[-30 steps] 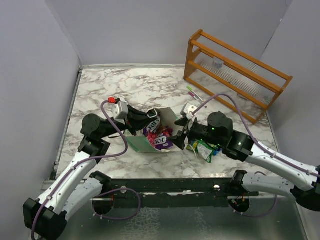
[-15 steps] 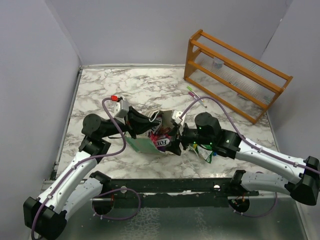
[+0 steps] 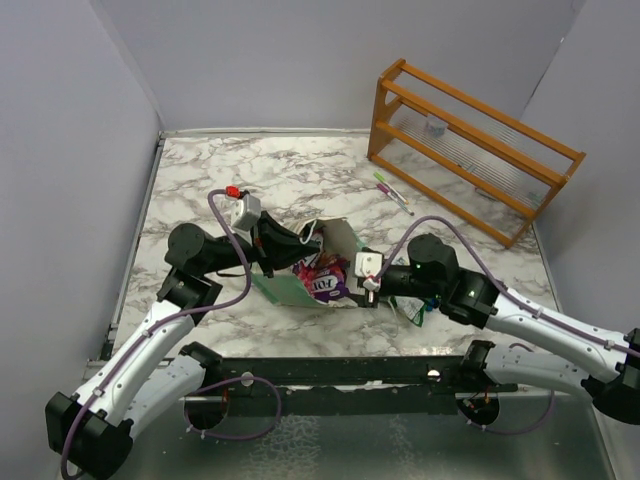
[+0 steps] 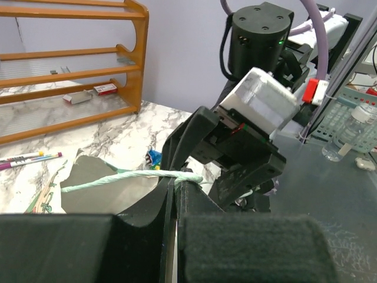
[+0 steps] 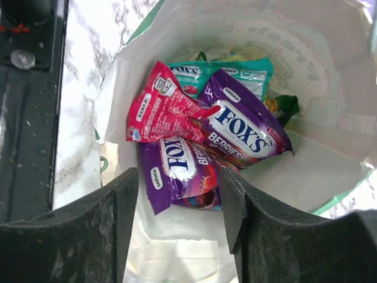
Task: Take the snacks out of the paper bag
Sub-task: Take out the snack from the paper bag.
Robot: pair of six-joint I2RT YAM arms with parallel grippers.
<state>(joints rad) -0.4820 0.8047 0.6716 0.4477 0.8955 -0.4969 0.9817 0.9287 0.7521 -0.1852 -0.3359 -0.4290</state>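
**Inside the paper bag (image 5: 294,171), snacks (image 5: 244,127) lie under an open tool**

The bag sits tipped near the middle of the marble bench (image 3: 300,165), its cream inside facing the right arm. In it lie a red packet (image 5: 162,109), a purple packet (image 5: 247,132) partly under the red one, a second purple packet (image 5: 177,168) nearer the mouth, and a teal packet (image 5: 235,69) at the back. The right tool (image 5: 178,177) hangs at the mouth, jaws part open, one finger on each side of the nearer purple packet; it grips nothing. The left tool (image 4: 175,184) is closed tight on the bag's cord handle (image 4: 118,178). A green packet (image 3: 412,308) lies on the bench under the right arm. Farther back are a pen (image 3: 392,192) and a wooden rack (image 3: 470,150), with plain pale walls around.
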